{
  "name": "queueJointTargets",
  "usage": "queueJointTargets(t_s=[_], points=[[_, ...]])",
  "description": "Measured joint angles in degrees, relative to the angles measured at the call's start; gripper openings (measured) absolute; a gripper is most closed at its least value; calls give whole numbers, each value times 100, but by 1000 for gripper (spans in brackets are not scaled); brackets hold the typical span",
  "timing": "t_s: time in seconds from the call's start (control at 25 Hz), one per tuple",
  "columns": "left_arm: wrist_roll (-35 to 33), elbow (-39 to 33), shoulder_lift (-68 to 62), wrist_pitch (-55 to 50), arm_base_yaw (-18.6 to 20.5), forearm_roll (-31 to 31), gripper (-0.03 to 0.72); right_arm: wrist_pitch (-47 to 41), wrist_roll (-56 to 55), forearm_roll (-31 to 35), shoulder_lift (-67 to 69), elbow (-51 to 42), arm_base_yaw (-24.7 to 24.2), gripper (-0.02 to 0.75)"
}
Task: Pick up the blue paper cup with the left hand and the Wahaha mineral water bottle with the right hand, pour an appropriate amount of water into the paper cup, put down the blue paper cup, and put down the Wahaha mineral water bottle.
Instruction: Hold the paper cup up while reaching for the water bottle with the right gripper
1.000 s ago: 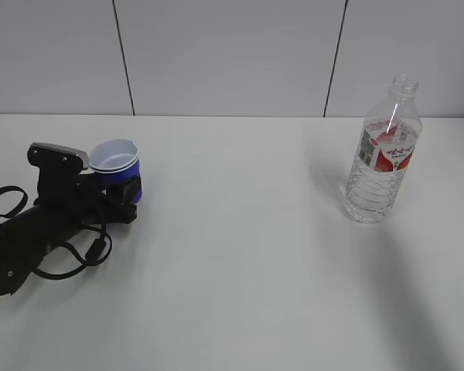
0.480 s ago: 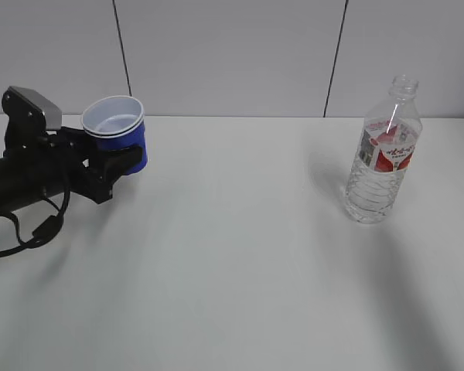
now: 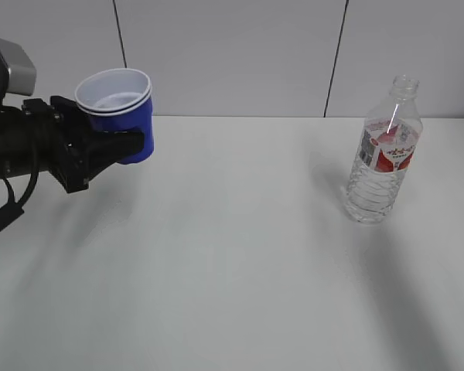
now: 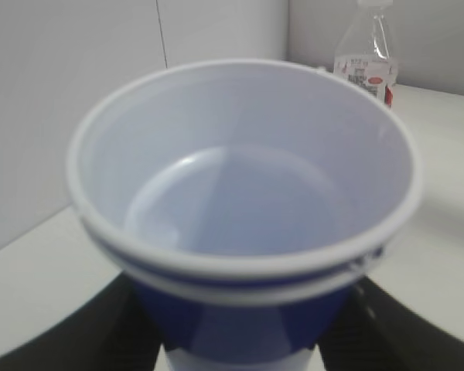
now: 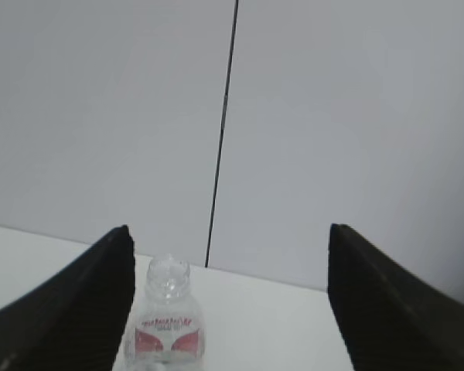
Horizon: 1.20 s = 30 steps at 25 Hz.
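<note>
My left gripper (image 3: 122, 147) is shut on the blue paper cup (image 3: 121, 113) and holds it upright, well above the table at the far left. In the left wrist view the cup (image 4: 243, 209) fills the frame, white inside and empty, with black fingers (image 4: 387, 325) at both sides. The Wahaha mineral water bottle (image 3: 382, 153) stands upright and capless at the right of the table, water in its ribbed lower part. In the right wrist view my right gripper (image 5: 228, 301) is open, and the bottle (image 5: 166, 321) shows beyond it, low and left between the fingers. The right arm is out of the exterior view.
The white table (image 3: 240, 255) runs back to a grey panelled wall (image 3: 232, 54) with dark vertical seams. The bottle also shows small at the top right of the left wrist view (image 4: 367, 58).
My left arm has lifted the blue cup from table level up to about the wall line. The bottle has not moved.
</note>
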State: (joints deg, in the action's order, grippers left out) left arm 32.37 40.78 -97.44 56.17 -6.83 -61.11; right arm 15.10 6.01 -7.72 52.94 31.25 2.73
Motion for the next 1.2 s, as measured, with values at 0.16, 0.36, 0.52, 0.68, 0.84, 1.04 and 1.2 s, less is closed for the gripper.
queueJointTargets(t_s=[0.16, 0.36, 0.52, 0.68, 0.84, 1.04, 1.2], points=[[30, 0, 95, -196, 0, 169, 427, 524, -9, 0, 225, 59, 0, 587], [33, -10, 95, -531, 0, 169, 427, 837, -106, 0, 712, 67, 0, 587], [37, -10, 95, -554, 0, 169, 427, 1215, -229, 0, 1280, 81, 0, 587], [37, -10, 95, -577, 12, 169, 427, 1563, -478, -144, 1756, 81, 0, 587], [37, -10, 95, -589, 12, 169, 427, 1773, -1240, -275, 2118, 81, 0, 587], [37, -10, 95, -589, 12, 174, 427, 2991, -1319, -289, 2656, -342, 0, 587], [37, -10, 95, -589, 12, 174, 427, 3974, -885, -302, 2921, -736, 0, 587]])
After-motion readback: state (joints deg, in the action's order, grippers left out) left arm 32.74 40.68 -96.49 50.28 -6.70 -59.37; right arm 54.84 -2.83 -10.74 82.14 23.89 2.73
